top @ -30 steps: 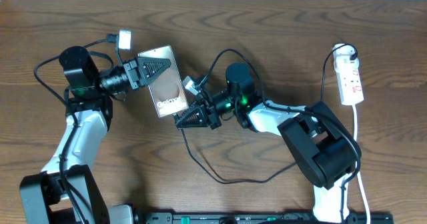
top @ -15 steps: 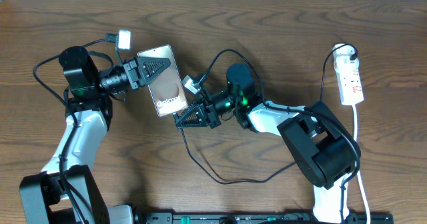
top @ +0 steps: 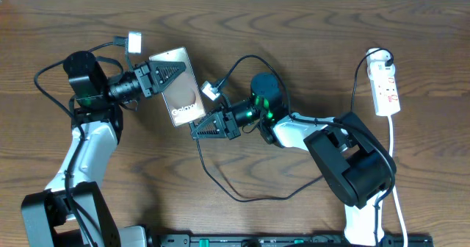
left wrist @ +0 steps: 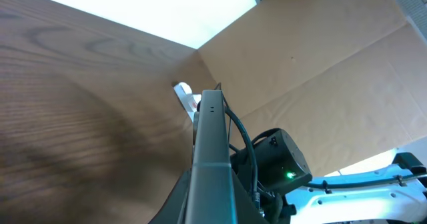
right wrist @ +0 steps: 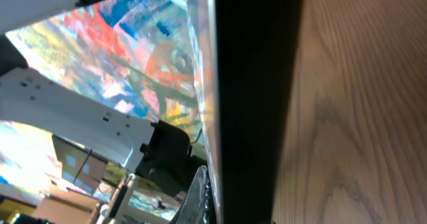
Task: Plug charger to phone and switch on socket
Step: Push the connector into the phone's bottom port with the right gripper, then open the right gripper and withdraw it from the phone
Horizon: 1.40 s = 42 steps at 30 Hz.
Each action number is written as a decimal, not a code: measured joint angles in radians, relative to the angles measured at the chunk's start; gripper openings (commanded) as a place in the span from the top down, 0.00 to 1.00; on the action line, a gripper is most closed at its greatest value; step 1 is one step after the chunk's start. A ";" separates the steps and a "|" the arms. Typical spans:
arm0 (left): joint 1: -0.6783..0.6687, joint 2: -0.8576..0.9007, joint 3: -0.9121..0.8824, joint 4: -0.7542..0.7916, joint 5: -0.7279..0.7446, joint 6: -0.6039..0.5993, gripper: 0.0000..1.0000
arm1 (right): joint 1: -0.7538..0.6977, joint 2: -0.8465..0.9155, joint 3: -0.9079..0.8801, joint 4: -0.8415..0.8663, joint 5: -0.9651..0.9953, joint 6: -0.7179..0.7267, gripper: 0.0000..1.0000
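Left tool (top: 167,76) is clamped on the phone (top: 183,96) at its plain end, glossy face up. Right tool (top: 200,129) is pinched together on the charger (top: 220,184) tip, just beside the phone's lettered end, with the cable trailing over the surface (top: 294,26). Socket (top: 387,91) lies well apart, far right.
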 measured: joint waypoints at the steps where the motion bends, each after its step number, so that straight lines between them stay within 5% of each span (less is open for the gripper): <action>1: 0.001 0.000 0.000 0.000 -0.002 0.000 0.93 | 0.001 0.000 -0.002 0.010 0.009 0.005 0.99; 14: 0.002 0.000 0.002 0.006 -0.002 0.000 0.93 | 0.003 0.000 -0.009 0.066 0.026 0.045 0.94; 15: 0.002 0.000 0.002 0.006 -0.002 0.000 0.93 | 0.003 0.000 -0.009 0.066 0.026 0.047 0.82; 19: 0.005 0.000 0.000 -0.005 0.013 0.006 0.93 | 0.001 0.000 -0.006 0.078 0.076 0.056 0.09; 20: 0.003 0.000 -0.002 -0.011 0.023 0.006 0.92 | -0.001 0.000 -0.002 0.083 0.091 0.056 0.01; 33: 0.080 0.000 -0.002 -0.036 0.031 0.007 0.93 | -0.024 0.000 0.005 0.097 0.130 0.056 0.01; 42: 0.264 0.000 -0.005 -0.348 -0.114 0.038 0.93 | -0.151 0.000 0.007 -0.027 0.144 0.071 0.01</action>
